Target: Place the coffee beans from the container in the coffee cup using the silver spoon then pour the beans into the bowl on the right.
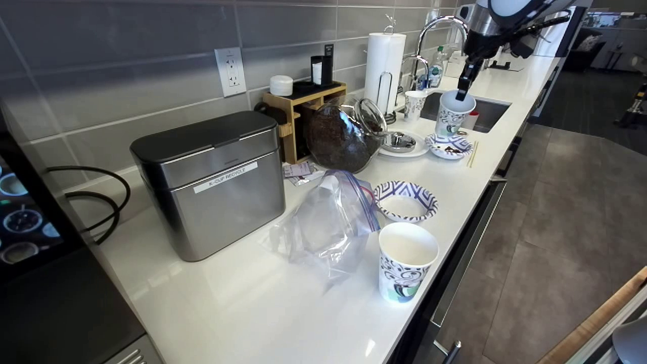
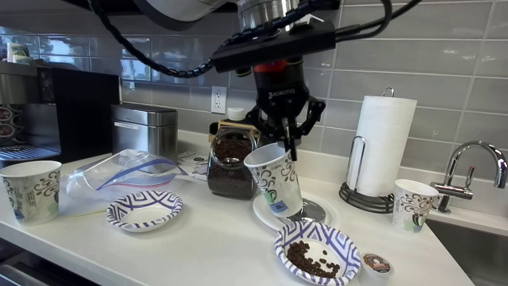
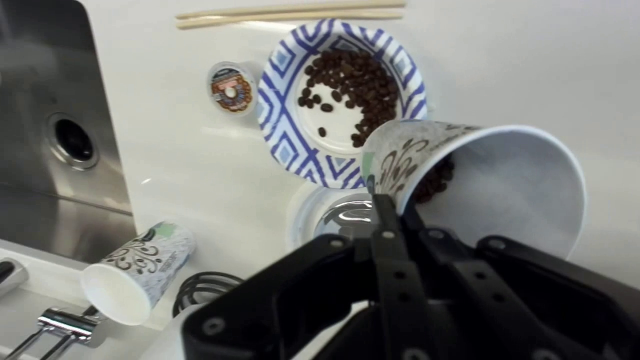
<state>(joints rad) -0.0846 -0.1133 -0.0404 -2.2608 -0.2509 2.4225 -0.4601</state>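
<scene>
The white counter (image 2: 214,238) bears bowls (image 2: 340,247) and a jar (image 2: 230,184).

Paper towels (image 2: 383,147) stand near the sink (image 3: 45,75), a plastic bag (image 1: 326,222) beside a bin (image 1: 222,205).

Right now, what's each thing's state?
Black robot gripper: shut on a white patterned paper cup.
That cup: tilted, beans inside.
Blue-and-white paper bowl nearer the steel sink: upright, beans inside.
Clear glass jar: open, beans inside.
Black-topped steel bin: shut.
Round white coffee pod: covered, upright.
</scene>
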